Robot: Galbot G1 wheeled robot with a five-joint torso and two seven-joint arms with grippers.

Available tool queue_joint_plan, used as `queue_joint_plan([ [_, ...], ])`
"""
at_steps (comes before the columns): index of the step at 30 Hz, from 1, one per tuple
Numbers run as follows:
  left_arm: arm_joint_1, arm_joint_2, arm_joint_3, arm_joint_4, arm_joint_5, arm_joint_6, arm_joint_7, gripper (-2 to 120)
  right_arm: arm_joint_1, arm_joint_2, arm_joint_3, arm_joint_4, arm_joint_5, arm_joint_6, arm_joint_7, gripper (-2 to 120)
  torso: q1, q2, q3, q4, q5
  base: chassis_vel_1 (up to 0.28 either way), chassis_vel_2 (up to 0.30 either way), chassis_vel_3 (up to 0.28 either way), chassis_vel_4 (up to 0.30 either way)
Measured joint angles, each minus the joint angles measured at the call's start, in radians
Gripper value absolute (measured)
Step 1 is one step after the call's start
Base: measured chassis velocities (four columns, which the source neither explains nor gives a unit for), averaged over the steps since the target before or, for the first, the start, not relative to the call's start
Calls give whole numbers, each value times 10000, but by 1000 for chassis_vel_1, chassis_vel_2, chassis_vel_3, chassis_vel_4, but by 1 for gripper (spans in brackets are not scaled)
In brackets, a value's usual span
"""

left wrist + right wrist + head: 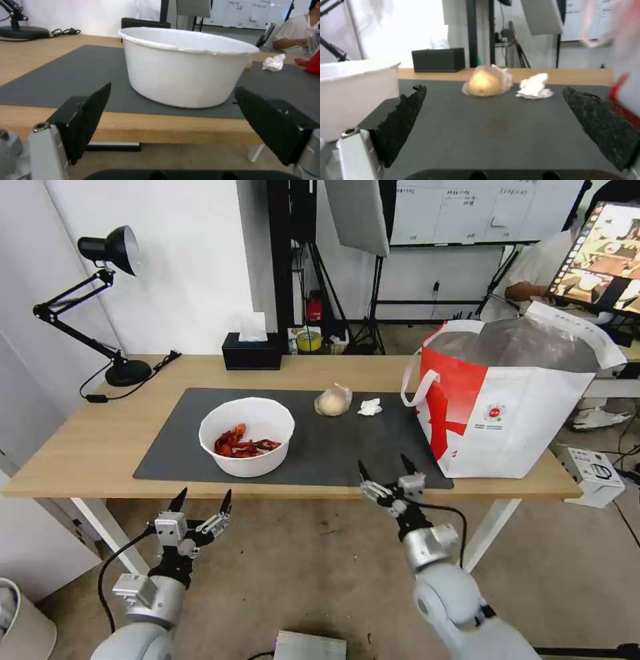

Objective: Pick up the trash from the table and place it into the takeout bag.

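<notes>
Sitting on the dark grey mat (173, 447) of the table (80, 447): a white round bowl (247, 437) with red crayfish shells (243, 445) inside, near the front edge; farther back and to the right, a small clear bag with a beige lump (333, 401); just beside it, a crumpled white tissue (369, 407). Standing at the right end of the table, touching the mat edge: the takeout bag (520, 413), open at top, silver lining visible.

Hovering below and before the table edge, the left gripper (201, 505), fingers spread apart, nothing held; bowl straight ahead and slightly to the right, wider than the gap between the fingers, probably. At the front edge of the mat, the right gripper (387, 468), fingers also wide apart and empty; bagged lump and tissue straight ahead, close together. Nearer to the bowl: the left arm. Nearer to the small pieces and the bag: the right.

Bowl smooth, stiff-walled, with thin rolled rim (186, 46). Clear bag soft and wrinkled. Tissue light and irregular. Finger pads (403, 120) black and rough.
</notes>
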Motion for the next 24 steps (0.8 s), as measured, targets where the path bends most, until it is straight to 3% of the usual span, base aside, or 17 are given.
queue_joint_plan([
  [9,-11,-239,-77,-105,91,-37,51,100,2166,157,-897,-1373,373,-482,618,100,-1,0,-1,1,-3,0,0,0,0],
  [16,-28,-361,-291,-197,65,-131,126,100,4827,206,-1908,-3217,1421,-1341,1369,100,0,0,-2,2,-4,0,0,0,0],
  [24,-79,-627,-418,-308,58,-155,200,100,6170,556,-2632,-4482,1598,-2014,2208,100,0,0,-1,2,0,0,0,0,0],
])
